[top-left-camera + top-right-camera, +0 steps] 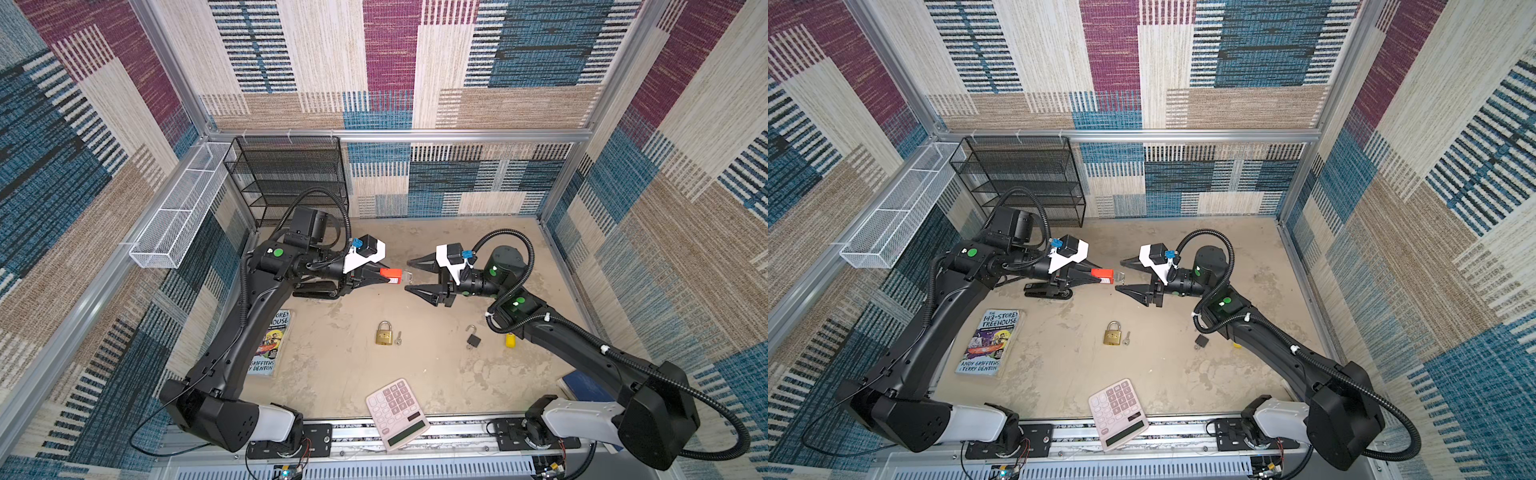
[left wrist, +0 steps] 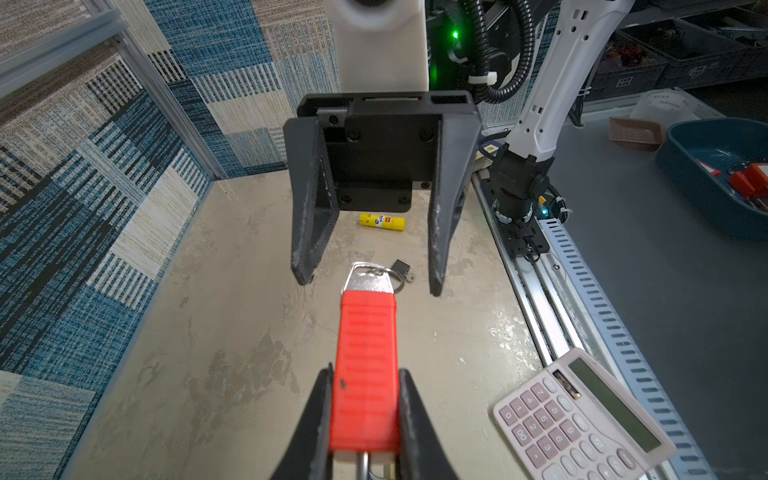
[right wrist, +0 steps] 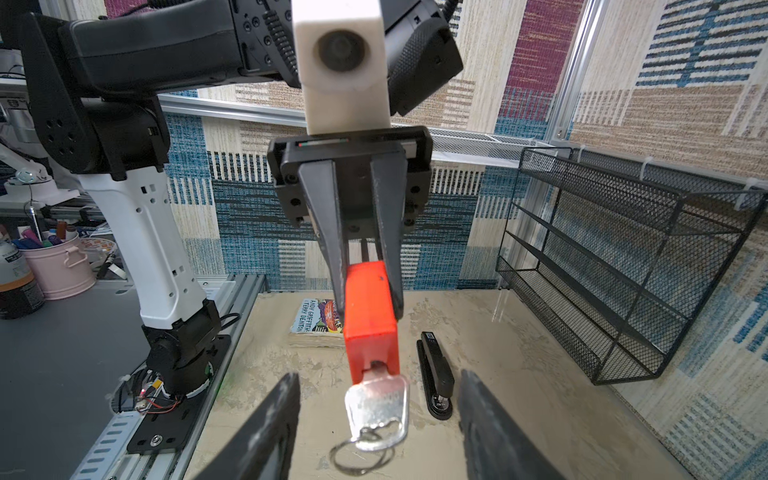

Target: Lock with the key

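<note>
Patterned walls of blue, beige and maroon weave close the cell on three sides, set in aluminium framing. A black mesh rack stands at the back left corner, and a white wire basket hangs on the left wall. On the mottled beige desk lie a brass padlock with a small key just beside it, a black padlock with its shackle up, a yellow tube, a book and a stapler. A pink calculator overhangs the front rail.

Above the desk's middle, the left end effector is clamped on the red lock, held in the air with the key in its keyhole, ring dangling. The right end effector faces it, jaws apart, with a fingertip on either side of the key's head and a gap showing at each.
</note>
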### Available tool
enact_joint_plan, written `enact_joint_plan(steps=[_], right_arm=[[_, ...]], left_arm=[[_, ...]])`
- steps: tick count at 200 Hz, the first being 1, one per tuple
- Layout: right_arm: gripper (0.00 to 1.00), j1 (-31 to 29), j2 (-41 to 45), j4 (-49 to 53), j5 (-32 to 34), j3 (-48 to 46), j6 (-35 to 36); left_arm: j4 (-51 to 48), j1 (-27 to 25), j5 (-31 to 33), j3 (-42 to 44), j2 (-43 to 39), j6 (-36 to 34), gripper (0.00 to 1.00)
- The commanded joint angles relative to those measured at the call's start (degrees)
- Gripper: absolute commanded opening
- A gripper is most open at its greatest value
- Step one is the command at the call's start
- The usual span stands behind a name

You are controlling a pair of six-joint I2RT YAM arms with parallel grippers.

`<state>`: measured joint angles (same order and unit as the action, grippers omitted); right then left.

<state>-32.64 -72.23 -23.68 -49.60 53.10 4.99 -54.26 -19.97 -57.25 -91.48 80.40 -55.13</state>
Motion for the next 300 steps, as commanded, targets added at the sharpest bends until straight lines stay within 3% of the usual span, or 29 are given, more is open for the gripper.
enact_joint_plan(steps=[1,53,94,235,300], right_arm=[[0.57,0.0,-0.8,0.4,-1.4,0.7,-0.9],[0.45,0.0,-2.3,2.0,-4.2,2.1,-0.9],[0.3,0.0,-2.3,3.2,-5.6,2.3,-0.1],[0.07,0.0,-2.1,4.3,-4.7,2.7,3.3],[0.0,-0.2,-0.4,3.5,-0.4,1.1,8.2]], left_arm=[[0.9,0.1,-0.7,-0.2,-0.4,-0.1,0.0],[1.0,0.2,-0.8,-0.2,-0.3,-0.1,0.0],[0.9,0.1,-0.5,-0.2,-0.2,0.0,0.0],[1.0,0.1,-0.7,-0.4,0.1,0.8,0.0],[1.0,0.1,-0.8,-1.1,1.1,3.0,0.0]])
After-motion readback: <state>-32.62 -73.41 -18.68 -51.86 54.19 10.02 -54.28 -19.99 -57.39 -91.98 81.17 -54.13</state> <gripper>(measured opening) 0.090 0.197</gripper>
